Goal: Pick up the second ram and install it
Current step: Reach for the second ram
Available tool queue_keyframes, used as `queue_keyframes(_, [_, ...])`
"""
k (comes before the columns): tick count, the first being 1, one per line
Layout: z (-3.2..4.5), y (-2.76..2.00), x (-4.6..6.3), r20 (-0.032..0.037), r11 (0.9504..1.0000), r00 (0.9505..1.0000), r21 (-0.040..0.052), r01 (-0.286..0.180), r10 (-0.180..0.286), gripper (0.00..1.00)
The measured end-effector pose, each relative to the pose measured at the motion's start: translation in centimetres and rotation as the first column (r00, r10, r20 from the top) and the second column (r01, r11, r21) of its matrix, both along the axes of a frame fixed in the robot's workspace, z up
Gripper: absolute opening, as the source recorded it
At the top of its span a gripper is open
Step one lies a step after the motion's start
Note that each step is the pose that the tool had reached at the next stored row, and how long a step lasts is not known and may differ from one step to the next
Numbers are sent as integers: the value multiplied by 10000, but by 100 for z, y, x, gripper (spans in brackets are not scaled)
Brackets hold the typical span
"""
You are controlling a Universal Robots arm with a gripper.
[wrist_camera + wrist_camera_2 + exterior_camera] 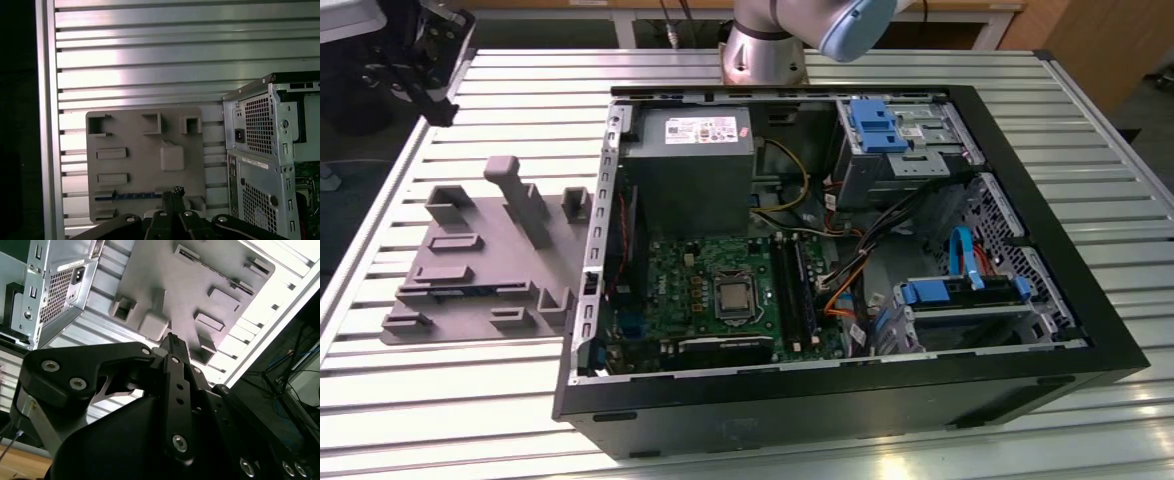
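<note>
A silver slatted metal table [150, 50] was seen spread beneath the claw [172, 194] in the first wrist view. To one side of the claw stood a black open-sided computer case [260, 130], its perforated grey rear panel turned toward the camera.

Directly below the claw lay a flat grey moulded fixture plate [130, 130] with raised blocks and rectangular pockets. The black two-fingered claw was held above the edge of the plate nearest to it. Its fingers [167, 205] were drawn together at the tips, and nothing was gripped between them.

The second ram [127, 196], a thin, long blue-green memory stick, was seated on edge in the pocket row of the plate closest to the claw, so it had not yet been picked up. It lay on the side of the claw away from the case, and the end nearer the case was lined up just beside the fingertips. Its long axis ran along the plate's edge, toward the case. The line on which the fingers close was judged to run along the stick, not across its thin faces.
</note>
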State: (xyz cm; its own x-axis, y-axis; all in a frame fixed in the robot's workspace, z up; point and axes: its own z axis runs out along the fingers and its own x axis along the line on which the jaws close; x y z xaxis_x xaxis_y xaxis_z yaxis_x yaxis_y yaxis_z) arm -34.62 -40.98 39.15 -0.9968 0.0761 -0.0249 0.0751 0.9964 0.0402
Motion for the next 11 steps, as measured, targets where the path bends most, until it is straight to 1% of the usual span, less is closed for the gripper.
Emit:
queue_keyframes(3, [14, 1, -1, -1, 10000, 10000, -17, -1, 1, 11])
queue_keyframes(4, [18, 2, -2, 0, 10000, 10000, -60, 1, -1, 11])
queue_keyframes(6, [29, 4, -7, 2, 9997, 10000, -230, 0, 0, 11])
queue_keyframes(7, [29, 4, -10, 5, 9996, 10000, -292, 1, -1, 11])
queue_keyframes(8, [29, 4, -15, 5, 9994, 10000, -334, 1, -1, 11])
queue_keyframes(9, [29, 4, -22, 3, 9994, 10000, -352, 1, -1, 11])
queue_keyframes(11, [29, 4, -82, 4, 9994, 10000, -353, 0, 0, 11])
